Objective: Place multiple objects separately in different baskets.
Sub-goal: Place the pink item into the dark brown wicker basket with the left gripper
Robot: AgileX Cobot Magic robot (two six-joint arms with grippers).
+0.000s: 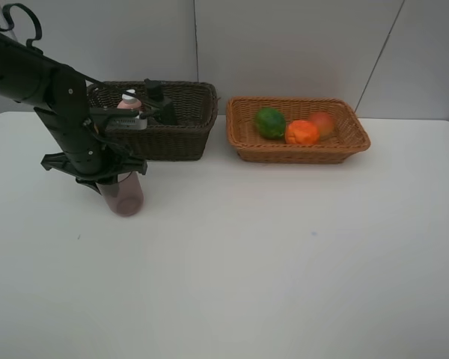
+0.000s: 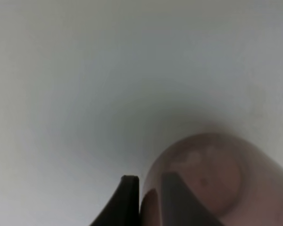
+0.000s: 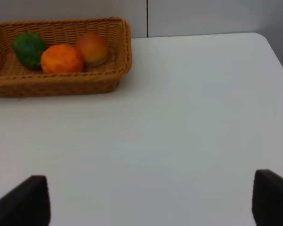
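White table (image 1: 284, 269) holds only your cup (image 1: 122, 193) — left gripper (image 2: 148, 197) clenched on its rim, right gripper (image 3: 151, 197) spread — everything else is basketed.

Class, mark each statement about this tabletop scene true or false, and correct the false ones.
1. Three fruits lie in the tan basket. True.
2. The left claw is shut on the cup. True.
3. The cup is inside the dark basket. False: it stands on the table in front of that basket.
4. The right claw holds the tangerine. False: it is open and empty, and the tangerine lies in the tan basket.
5. The pink bottle is in the dark basket. True.
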